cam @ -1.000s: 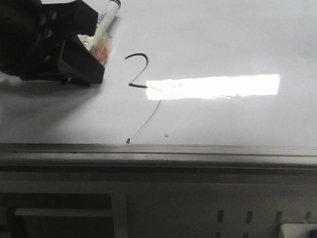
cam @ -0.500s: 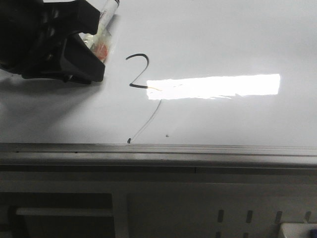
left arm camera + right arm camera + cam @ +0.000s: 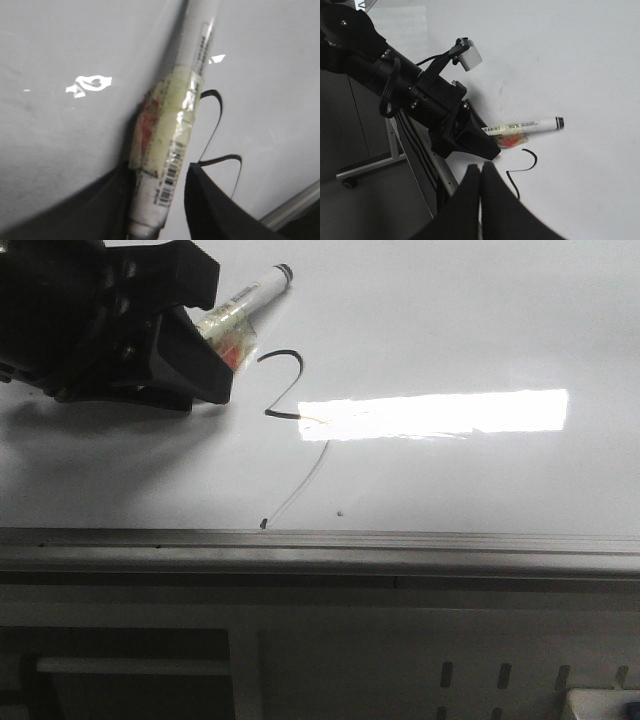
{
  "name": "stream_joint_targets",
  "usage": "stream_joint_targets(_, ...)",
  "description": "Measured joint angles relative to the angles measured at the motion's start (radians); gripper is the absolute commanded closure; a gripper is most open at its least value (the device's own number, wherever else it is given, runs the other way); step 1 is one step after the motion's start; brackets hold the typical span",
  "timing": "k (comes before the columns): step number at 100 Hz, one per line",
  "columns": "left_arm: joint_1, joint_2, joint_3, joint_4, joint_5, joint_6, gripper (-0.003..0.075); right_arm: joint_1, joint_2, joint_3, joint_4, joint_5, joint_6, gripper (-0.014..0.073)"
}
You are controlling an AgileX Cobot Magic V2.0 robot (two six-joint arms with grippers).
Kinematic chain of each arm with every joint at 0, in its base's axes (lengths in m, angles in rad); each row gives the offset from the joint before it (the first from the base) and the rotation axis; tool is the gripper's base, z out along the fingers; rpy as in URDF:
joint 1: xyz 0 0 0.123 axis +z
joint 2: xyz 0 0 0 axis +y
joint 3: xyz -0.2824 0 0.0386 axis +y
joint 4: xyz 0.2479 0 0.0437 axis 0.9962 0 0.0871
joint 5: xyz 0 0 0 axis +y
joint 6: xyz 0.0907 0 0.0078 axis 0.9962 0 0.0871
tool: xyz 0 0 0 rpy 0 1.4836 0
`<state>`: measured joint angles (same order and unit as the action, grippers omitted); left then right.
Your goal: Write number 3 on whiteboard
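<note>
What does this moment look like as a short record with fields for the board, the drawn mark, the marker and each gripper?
board: glossy white whiteboard with grey aluminium edge rail
mark: thin black number 3, hooked top, short middle bar, faint slanting tail ending in a dot
marker: white taped marker pen, lying low over the board
left gripper: shut on the marker pen
right gripper: shut, holding nothing

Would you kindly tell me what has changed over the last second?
The left end effector shifted right toward the number 3, and its marker tilted flatter, tip pointing right. It kept hold of the marker. The stroke and the whiteboard look unchanged.
</note>
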<state>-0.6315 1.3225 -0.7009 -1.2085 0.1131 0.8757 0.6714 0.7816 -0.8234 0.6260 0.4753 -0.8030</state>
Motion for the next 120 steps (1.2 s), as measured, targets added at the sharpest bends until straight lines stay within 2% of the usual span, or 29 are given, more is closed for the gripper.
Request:
stream_joint_targets(15,-0.002,0.002,-0.002,-0.01,0.0,0.0,0.0393,0.0,0.0,0.0,0.0,-0.006,0.0,0.0658)
stream_joint_targets(32,-0.006,0.002,-0.002,-0.014,0.011,0.0,0.0236,0.0,0.0,0.0,0.0,-0.01,0.0,0.0658)
stream_joint_targets(37,-0.006,0.002,-0.004,-0.014,0.02,0.0,0.0213,0.0,0.0,0.0,0.0,-0.011,0.0,0.0658)
stream_joint_targets(85,-0.006,-0.012,-0.004,-0.019,0.02,0.0,0.0183,0.0,0.0,0.0,0.0,-0.014,0.0,0.0658)
stream_joint_targets(105,-0.006,-0.056,0.003,-0.009,-0.113,0.0,0.0183,0.0,0.0,0.0,0.0,-0.018,0.0,0.0658)
stream_joint_targets(120,0.0,-0.077,0.009,-0.002,-0.165,0.0,0.0183,0.0,0.0,0.0,0.001,-0.024,0.0,0.0658)
